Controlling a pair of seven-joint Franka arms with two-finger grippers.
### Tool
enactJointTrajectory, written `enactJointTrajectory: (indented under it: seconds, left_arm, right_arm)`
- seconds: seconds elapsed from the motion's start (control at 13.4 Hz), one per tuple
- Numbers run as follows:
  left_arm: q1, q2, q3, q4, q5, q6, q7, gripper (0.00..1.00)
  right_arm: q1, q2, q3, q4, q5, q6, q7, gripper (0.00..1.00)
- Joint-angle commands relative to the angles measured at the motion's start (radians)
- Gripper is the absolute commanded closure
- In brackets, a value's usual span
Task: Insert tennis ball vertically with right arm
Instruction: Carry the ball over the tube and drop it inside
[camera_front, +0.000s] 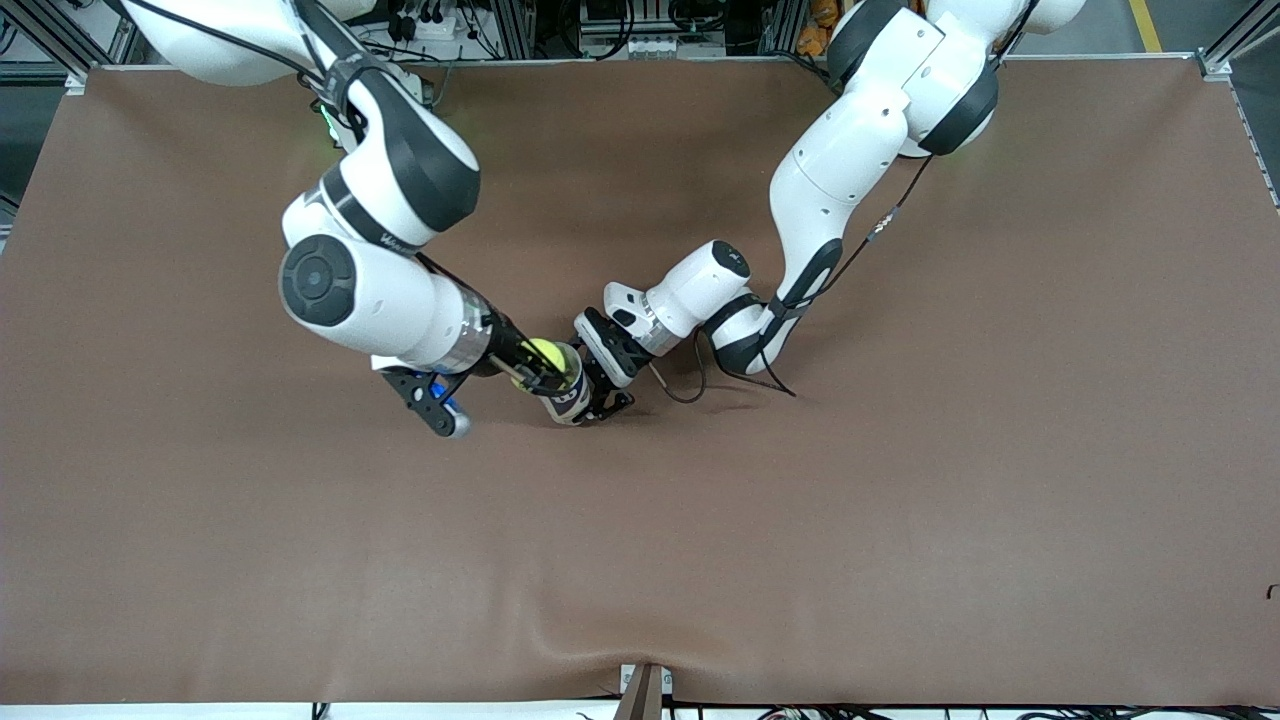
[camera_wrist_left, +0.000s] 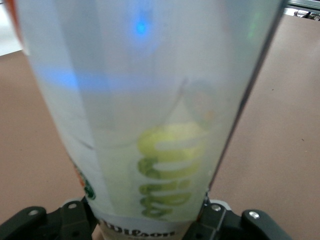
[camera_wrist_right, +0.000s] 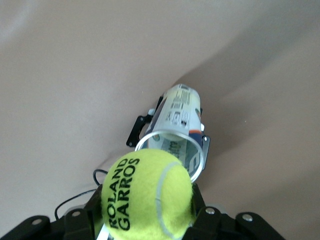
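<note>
Right wrist view shows the right end effector (camera_wrist_right: 145, 220) clamped on a yellow-green tennis ball (camera_wrist_right: 147, 196) printed ROLAND GARROS, held just over the open mouth of a clear Wilson ball can (camera_wrist_right: 176, 142). The left end effector (camera_wrist_left: 150, 225) is clamped on that can low on its wall, holding it tilted on the brown bench (camera_front: 900, 500) near the middle. The right arm (camera_front: 370, 270) reaches in from its end, the left arm (camera_front: 830, 190) from the other.
</note>
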Motion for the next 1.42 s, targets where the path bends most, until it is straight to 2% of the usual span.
enactJointTrajectory:
  seconds: [0.0,0.37,0.45,0.52,0.6,0.97,1.12,1.35]
  left_arm:
    - [-0.010,-0.002,0.009,0.007,-0.012,0.019,-0.001,0.28]
    - [-0.010,-0.002,0.009,0.006,-0.012,0.019,-0.001,0.27]
    - [-0.010,-0.002,0.009,0.006,-0.012,0.019,-0.001,0.27]
    - [-0.010,-0.002,0.009,0.006,-0.012,0.019,-0.001,0.27]
    - [-0.010,-0.002,0.009,0.006,-0.014,0.019,-0.001,0.27]
    - [-0.012,0.004,0.009,0.006,-0.014,0.019,-0.001,0.26]
    - [-0.014,0.006,0.009,0.006,-0.014,0.019,-0.001,0.25]
    - [-0.014,0.009,0.009,0.004,-0.012,0.019,-0.001,0.23]
  right_arm:
    - [0.018,0.011,-0.001,-0.006,-0.026,0.005,0.037,1.00]
    - [0.032,0.039,-0.001,-0.023,-0.057,0.027,0.054,1.00]
    - [0.032,0.051,-0.001,-0.023,-0.057,0.043,0.065,0.83]
    - [0.032,0.061,-0.001,-0.023,-0.057,0.059,0.074,0.37]
    - [0.032,0.062,-0.001,-0.023,-0.057,0.060,0.079,0.00]
    - [0.020,0.045,0.003,-0.006,-0.045,0.044,0.074,0.00]
    - [0.006,0.025,0.005,0.024,-0.043,-0.030,0.071,0.00]
    - [-0.045,0.024,0.005,0.142,-0.046,-0.166,0.048,0.00]
